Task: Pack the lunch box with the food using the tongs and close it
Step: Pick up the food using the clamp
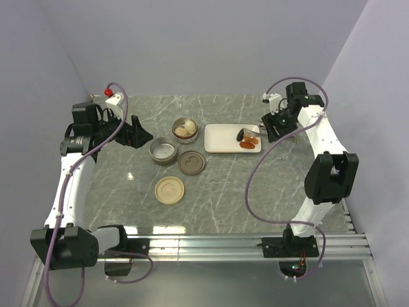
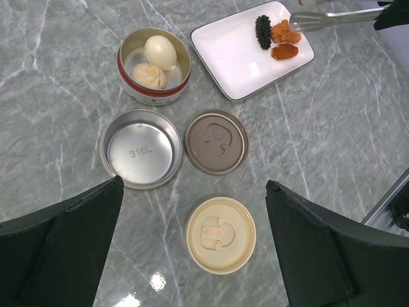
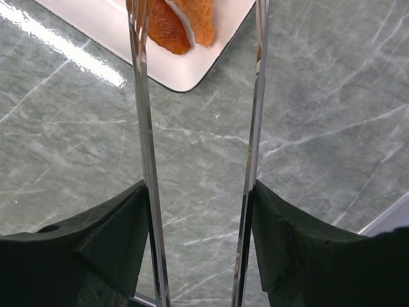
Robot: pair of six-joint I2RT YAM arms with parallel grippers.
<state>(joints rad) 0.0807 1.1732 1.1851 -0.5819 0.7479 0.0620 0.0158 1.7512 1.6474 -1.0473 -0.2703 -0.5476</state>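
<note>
In the right wrist view the tongs (image 3: 147,160) run off the top edge over the white plate (image 3: 192,67), tips unseen; the orange chunks (image 3: 169,29) are cropped too.

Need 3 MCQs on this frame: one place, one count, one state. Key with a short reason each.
1. Where are the two cream balls?
A. on the white plate
B. in the red-banded tin
C. on the bare table

2. How many lids lie loose on the table?
A. one
B. two
C. three

3. The right gripper is:
A. empty
B. holding a lid
C. holding the tongs

Key:
1 B, both balls sit inside that tin.
2 B, a brown lid and a cream lid lie flat near the empty steel tin.
3 C, the tongs' two arms run between its fingers toward the orange chunks.
</note>
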